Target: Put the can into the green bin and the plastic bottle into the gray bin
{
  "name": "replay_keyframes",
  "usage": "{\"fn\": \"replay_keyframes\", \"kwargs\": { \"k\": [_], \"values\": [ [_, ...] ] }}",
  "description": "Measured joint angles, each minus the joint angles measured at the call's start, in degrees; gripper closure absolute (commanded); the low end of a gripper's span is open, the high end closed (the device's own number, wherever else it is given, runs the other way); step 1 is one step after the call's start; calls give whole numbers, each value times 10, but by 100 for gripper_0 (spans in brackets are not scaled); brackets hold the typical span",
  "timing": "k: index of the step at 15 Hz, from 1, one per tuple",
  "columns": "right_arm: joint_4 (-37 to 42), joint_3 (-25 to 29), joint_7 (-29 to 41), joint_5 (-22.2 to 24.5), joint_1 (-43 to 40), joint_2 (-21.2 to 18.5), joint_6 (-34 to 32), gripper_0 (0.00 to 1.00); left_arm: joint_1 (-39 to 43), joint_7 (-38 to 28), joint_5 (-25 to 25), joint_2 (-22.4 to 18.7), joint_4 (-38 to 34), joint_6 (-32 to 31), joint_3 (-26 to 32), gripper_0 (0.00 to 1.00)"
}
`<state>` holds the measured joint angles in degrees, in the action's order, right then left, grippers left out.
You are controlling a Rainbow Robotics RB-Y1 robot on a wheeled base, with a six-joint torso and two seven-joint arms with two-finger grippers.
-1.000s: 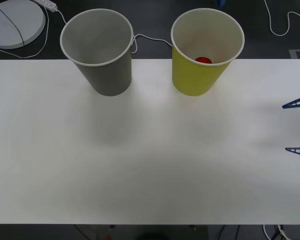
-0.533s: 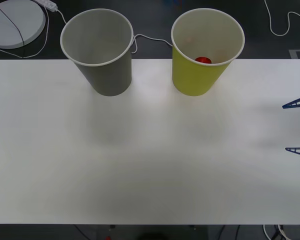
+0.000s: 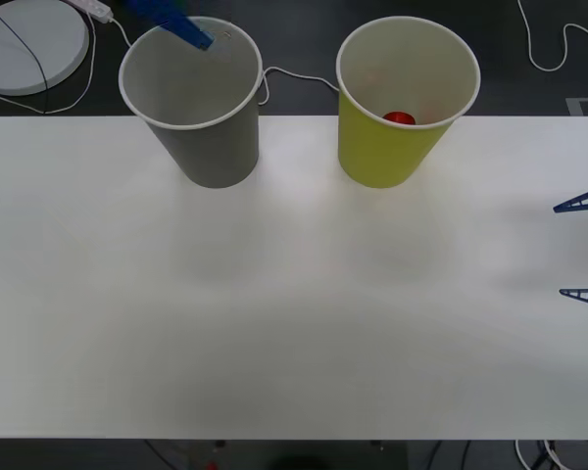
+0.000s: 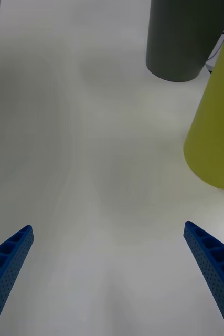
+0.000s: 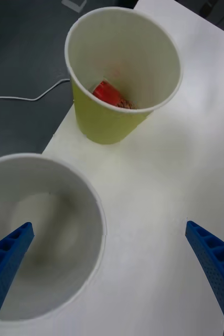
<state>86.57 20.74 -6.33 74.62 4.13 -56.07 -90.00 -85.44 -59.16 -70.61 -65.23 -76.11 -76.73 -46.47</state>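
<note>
**A:** Two cup-shaped bins stand at the far edge of the white worktop (image 3: 294, 323). Where is the can?

**B:** The can (image 5: 107, 92) lies at the bottom of the green bin (image 3: 387, 147), tipped on its side against the wall, red showing over the rim in the front view. That half of the job looks done.

**A:** And the pincers?

**B:** The left pincer (image 3: 181, 27) hangs high up, with only one finger over the mouth of the gray bin (image 3: 211, 147), near its far rim. In its wrist view its two blue fingers (image 5: 7, 257) are spread wide with nothing between them. The right pincer (image 3: 583, 247) sits at the right edge of the worktop, well apart from both bins, also splayed open and empty.

**A:** What about the plastic bottle?

**B:** I can't place it. The gray bin's pale inside reads as bare in the part the left wrist view shows, but the near part is cut off, so I can't rule it out.

**A:** So what does the next move turn on?

**B:** The left arm is much the nearer to the gray bin, but not centred over its opening, so anything released there could land beside it. If the bottle is already inside, the arm need only lift away without clipping the white rim; that's my reading, not something visible.
</note>
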Motion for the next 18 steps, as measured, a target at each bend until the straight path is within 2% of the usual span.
{"fn": "replay_keyframes", "kwargs": {
  "k": [4,6,9,11,14,18],
  "values": [
    [0,0,0,0,0,0,0,0,136,72,-18,-44,-64,-36,130,0],
    [0,0,0,0,0,0,0,0,213,98,-41,-59,-118,-44,198,0],
    [0,0,0,0,0,0,0,0,345,116,-62,-61,-190,-59,321,0],
    [0,0,0,0,0,0,0,0,421,154,-72,-61,-224,-66,386,0],
    [0,0,0,0,0,0,0,0,504,221,-78,-61,-252,-69,443,0],
    [0,0,0,0,0,0,0,0,573,315,-78,-60,-257,-98,486,0]
  ]
}}
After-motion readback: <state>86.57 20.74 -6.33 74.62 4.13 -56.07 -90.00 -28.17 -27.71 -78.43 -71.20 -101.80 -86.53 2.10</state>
